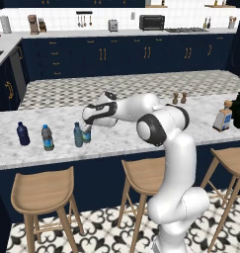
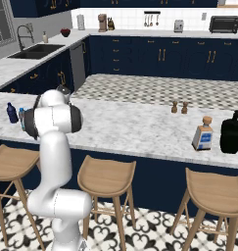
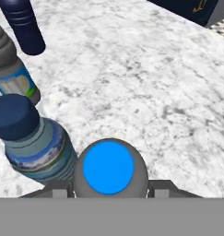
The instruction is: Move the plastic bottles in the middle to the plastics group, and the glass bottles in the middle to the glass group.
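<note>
A marble-topped island counter [image 1: 141,131] fronted by wooden stools [image 1: 42,190] stands on patterned black-and-white tile floor [image 2: 154,238], with navy cabinets [image 1: 116,57], a white tiled wall [image 1: 62,20], a toaster oven [image 1: 151,22] and a sink [image 2: 35,49] behind.

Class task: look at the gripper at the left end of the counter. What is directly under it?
A blue-capped water bottle stands under the gripper, held between its shut fingers; its base is hidden.
</note>
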Robot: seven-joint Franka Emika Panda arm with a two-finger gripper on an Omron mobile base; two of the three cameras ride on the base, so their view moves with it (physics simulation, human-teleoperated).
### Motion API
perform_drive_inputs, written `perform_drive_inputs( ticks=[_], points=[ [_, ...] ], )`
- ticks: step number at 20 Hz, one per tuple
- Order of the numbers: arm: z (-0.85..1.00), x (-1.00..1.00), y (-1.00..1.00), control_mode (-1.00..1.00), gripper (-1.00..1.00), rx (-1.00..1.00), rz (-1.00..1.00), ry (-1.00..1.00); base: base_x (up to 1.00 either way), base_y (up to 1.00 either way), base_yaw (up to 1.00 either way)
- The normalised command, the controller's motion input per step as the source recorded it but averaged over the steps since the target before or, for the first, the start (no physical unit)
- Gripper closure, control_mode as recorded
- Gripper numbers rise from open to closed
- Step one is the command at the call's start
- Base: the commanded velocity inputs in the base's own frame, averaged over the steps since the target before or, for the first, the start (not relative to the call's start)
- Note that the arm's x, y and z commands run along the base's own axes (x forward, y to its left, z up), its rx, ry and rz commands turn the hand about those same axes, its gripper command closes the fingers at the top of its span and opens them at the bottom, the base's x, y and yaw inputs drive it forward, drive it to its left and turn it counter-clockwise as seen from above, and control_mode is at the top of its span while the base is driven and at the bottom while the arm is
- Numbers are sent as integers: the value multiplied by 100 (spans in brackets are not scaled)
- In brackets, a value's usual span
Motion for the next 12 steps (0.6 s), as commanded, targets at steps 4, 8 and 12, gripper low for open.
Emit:
perform_drive_inputs(
  ticks=[4, 8, 12],
  points=[
    [-20, 11, 0, -100, 100, 0, 5, 0, 0, 0, 0],
    [-19, 10, 0, -100, 100, 0, 5, 0, 0, 0, 0],
    [-17, 1, 0, -100, -100, -3, 4, 0, 0, 0, 0]
  ],
)
